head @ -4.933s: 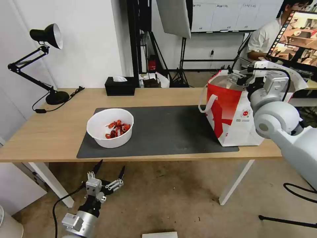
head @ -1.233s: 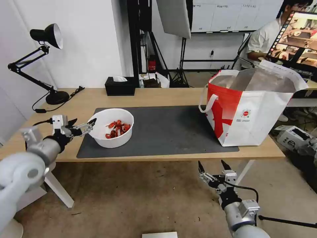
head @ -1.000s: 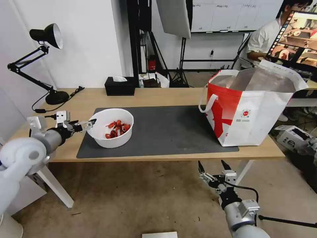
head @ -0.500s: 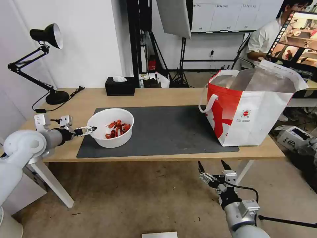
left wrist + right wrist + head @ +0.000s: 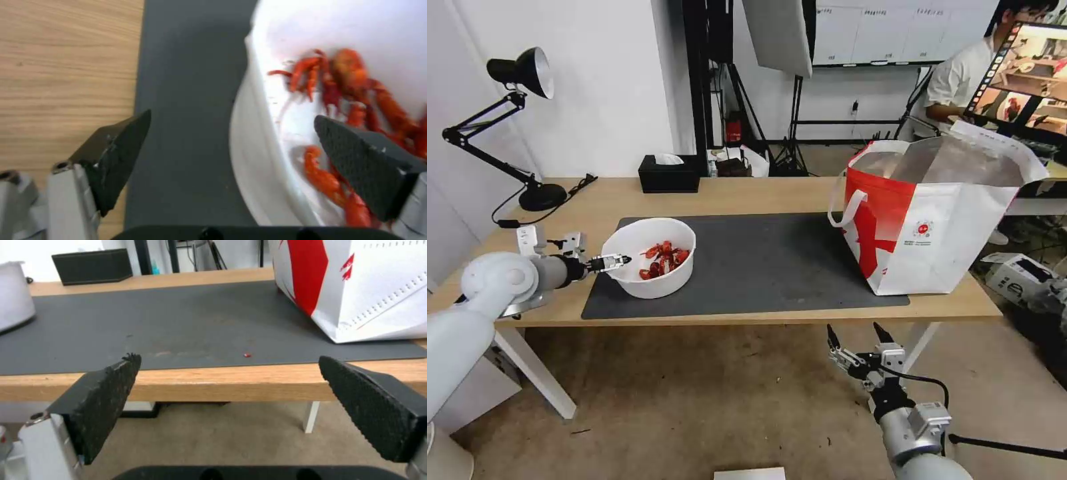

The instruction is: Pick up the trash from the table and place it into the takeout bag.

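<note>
The left end effector [image 5: 616, 259] is spread wide astride the rim of the white bowl of crayfish shells [image 5: 650, 265], at the bowl's 9 o'clock: one finger [image 5: 369, 173] inside over the shells, the other [image 5: 116, 154] outside above the dark grey mat [image 5: 760, 263]. The bowl sits at the mat's 9 o'clock end on the table [image 5: 727, 193]. The red-and-white takeout bag [image 5: 934, 220] stands at 3 o'clock. The right end effector [image 5: 859, 339] hangs spread below the table's front edge.

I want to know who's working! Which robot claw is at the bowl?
The left gripper, open astride the white bowl rim. The right gripper waits below the table.
</note>
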Available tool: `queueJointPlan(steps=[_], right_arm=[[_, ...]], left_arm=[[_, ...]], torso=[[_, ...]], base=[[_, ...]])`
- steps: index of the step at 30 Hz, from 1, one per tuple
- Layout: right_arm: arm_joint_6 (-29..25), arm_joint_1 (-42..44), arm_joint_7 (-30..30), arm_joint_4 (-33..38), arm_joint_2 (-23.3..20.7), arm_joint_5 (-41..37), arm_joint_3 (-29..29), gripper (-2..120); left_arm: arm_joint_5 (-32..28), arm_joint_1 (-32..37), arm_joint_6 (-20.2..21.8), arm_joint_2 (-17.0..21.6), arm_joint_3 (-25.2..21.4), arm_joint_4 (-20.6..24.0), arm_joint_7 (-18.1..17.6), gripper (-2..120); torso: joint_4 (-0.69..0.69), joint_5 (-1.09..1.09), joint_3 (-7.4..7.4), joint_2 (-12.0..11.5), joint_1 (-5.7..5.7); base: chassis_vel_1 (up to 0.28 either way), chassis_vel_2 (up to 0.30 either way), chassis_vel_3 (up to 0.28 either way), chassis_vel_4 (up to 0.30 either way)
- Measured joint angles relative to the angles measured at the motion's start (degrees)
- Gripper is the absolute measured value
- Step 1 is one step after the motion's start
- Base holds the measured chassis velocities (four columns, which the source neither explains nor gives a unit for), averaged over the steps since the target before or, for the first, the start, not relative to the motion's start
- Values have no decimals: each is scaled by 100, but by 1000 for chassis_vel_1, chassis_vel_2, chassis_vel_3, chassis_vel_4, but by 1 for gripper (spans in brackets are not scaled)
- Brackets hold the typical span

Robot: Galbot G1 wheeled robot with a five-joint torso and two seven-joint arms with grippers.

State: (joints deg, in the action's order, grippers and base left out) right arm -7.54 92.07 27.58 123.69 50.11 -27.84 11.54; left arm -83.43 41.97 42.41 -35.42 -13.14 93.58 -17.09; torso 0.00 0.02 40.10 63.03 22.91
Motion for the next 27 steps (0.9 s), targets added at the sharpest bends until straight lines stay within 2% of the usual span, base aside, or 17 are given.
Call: queueJointPlan(steps=[2, 3, 6, 7, 10, 11, 14, 16, 17, 18, 19, 21, 22, 25, 27], right_arm=[[0, 0, 0, 0, 0, 0, 0, 100], [0, 0, 0, 0, 0, 0, 0, 100], [0, 0, 0, 0, 0, 0, 0, 100], [0, 0, 0, 0, 0, 0, 0, 100], [0, -1, 0, 0, 0, 0, 0, 100], [0, -1, 0, 0, 0, 0, 0, 100], [0, 0, 0, 0, 0, 0, 0, 100], [0, 0, 0, 0, 0, 0, 0, 100], [0, 0, 0, 0, 0, 0, 0, 100], [0, 0, 0, 0, 0, 0, 0, 100], [0, 0, 0, 0, 0, 0, 0, 100], [0, 0, 0, 0, 0, 0, 0, 100], [0, 0, 0, 0, 0, 0, 0, 100], [0, 0, 0, 0, 0, 0, 0, 100], [0, -1, 0, 0, 0, 0, 0, 100]], left_arm=[[-4, -23, -6, -17, 25, -19, -60, 86], [-4, -23, -6, -17, 25, -19, -60, 86], [-38, -19, -15, 7, 43, 11, -86, 68], [-38, -19, -15, 7, 43, 11, -86, 68], [-40, -38, -16, 15, 61, 22, -87, 55], [-40, -38, -16, 15, 61, 22, -87, 55], [-50, -63, -25, 31, 80, 44, -94, 39], [-51, -65, -27, 33, 81, 47, -97, 39], [-60, -74, -39, 42, 82, 58, -106, 30], [-72, -78, -48, 49, 82, 73, -110, 25], [-72, -78, -48, 49, 82, 73, -110, 25], [-115, -50, -112, 75, 49, 148, -127, 15], [-115, -50, -112, 75, 49, 148, -127, 15], [-175, 59, -200, 106, -99, 288, -131, 1], [-190, 91, -220, 117, -136, 328, -131, 0]], torso=[[0, 0, 0, 0, 0], [0, 0, 0, 0, 0], [0, -1, 0, 0, 0], [0, -1, 0, 0, 0], [0, -2, 0, 0, 0], [0, -2, 0, 0, 0], [0, -2, 0, 0, 0], [0, -2, 0, 0, 0], [0, -2, 0, 0, 0], [0, -2, 0, 0, 0], [0, -2, 0, 0, 0], [0, -2, 0, 0, 0], [0, -2, 0, 0, 0], [0, -2, 0, 0, 0], [0, -2, 0, 0, 0]], base=[[0, 0, 0, 0], [0, 0, 0, 0], [0, 0, 0, 0], [0, 0, 0, 0], [0, 0, 0, 0], [0, 0, 0, 0], [0, 0, 0, 0], [0, 0, 0, 0], [0, 0, 0, 0], [0, 0, 0, 0], [0, 0, 0, 0], [0, 0, 0, 0], [0, 0, 0, 0], [0, 0, 0, 0], [0, 0, 0, 0]])
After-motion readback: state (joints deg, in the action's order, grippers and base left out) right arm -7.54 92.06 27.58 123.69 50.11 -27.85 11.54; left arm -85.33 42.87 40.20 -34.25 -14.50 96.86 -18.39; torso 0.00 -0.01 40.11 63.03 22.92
